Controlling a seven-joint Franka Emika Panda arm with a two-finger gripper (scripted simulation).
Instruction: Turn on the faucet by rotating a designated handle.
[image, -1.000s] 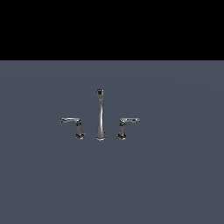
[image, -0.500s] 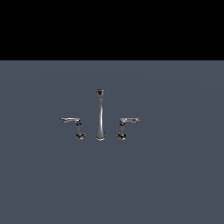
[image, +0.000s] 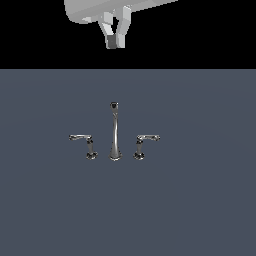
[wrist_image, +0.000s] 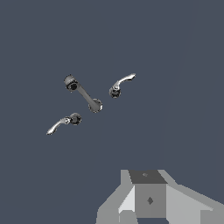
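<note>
The chrome faucet stands on the grey floor, with a tall tapering spout (image: 115, 132) between two short levers. The handle (image: 145, 142) is on the exterior view's right and its lever arm points right. Its twin (image: 85, 142) points left. In the wrist view the spout (wrist_image: 83, 94) lies between the handle (wrist_image: 124, 80) and the twin (wrist_image: 63, 122). My gripper (image: 115, 44) hangs high above the faucet, at the top of the exterior view. Its fingers meet at the tips and hold nothing. It also shows in the wrist view (wrist_image: 145, 183), far from the faucet.
A flat dark grey floor (image: 200, 210) spreads all around the faucet. Behind it the background is black. Nothing else stands on the floor.
The gripper has come into the exterior view at the top; it did not show before. The faucet and both levers have not moved.
</note>
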